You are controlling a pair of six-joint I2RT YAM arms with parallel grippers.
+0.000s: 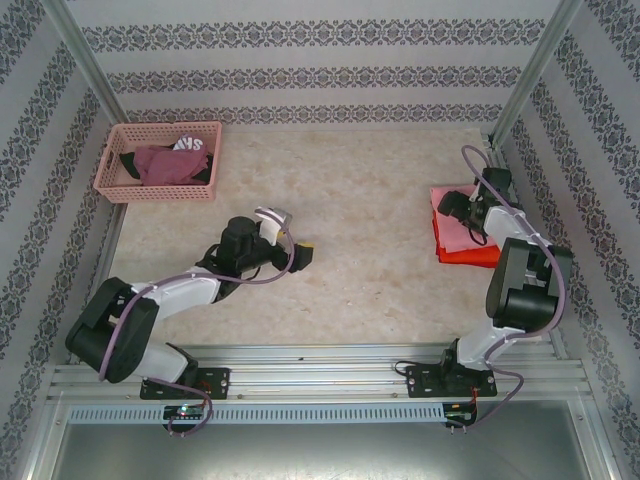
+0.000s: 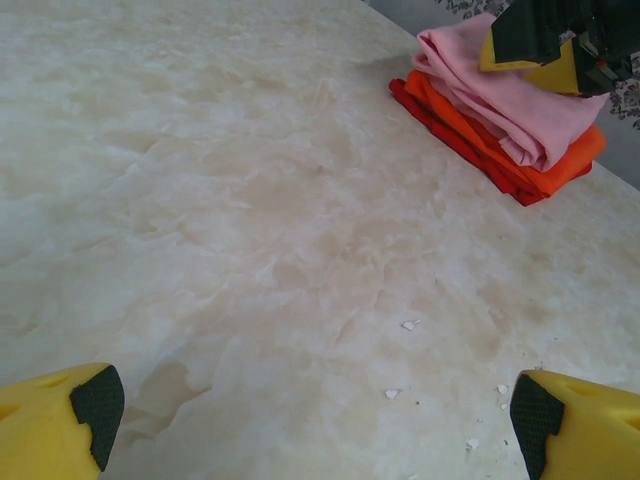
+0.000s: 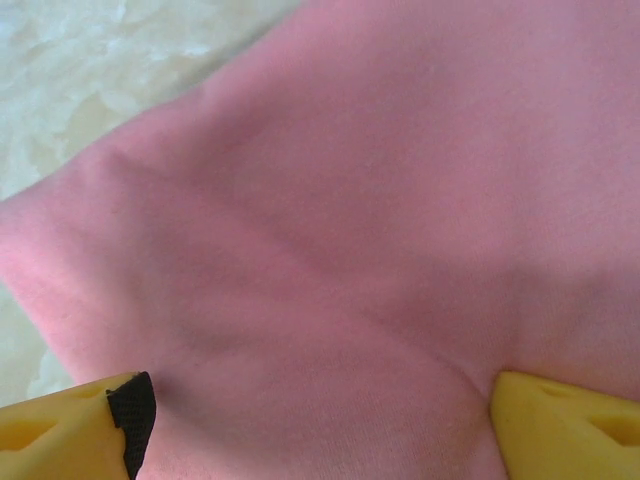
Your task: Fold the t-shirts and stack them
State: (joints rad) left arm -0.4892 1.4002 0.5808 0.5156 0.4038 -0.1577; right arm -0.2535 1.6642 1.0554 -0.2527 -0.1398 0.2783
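Both jaws wide; three t-shirts point(image 1: 462, 232) stacked, pink tee point(image 2: 510, 100) on orange tee on red tee point(image 2: 572, 150); one basket point(image 1: 150, 193).

A basket point(image 1: 112, 190) with clothes point(image 1: 165, 163) in it stands at the table's point(image 1: 360, 200) far left corner. Near the right edge, the upper t-shirt point(image 2: 505, 100) lies on two other t-shirts point(image 2: 470, 135). The right gripper point(image 3: 310, 420) is just above them, and the left gripper point(image 2: 315, 415) is over the middle.

Bright even light, soft shadows (close-ups slightly blurred)
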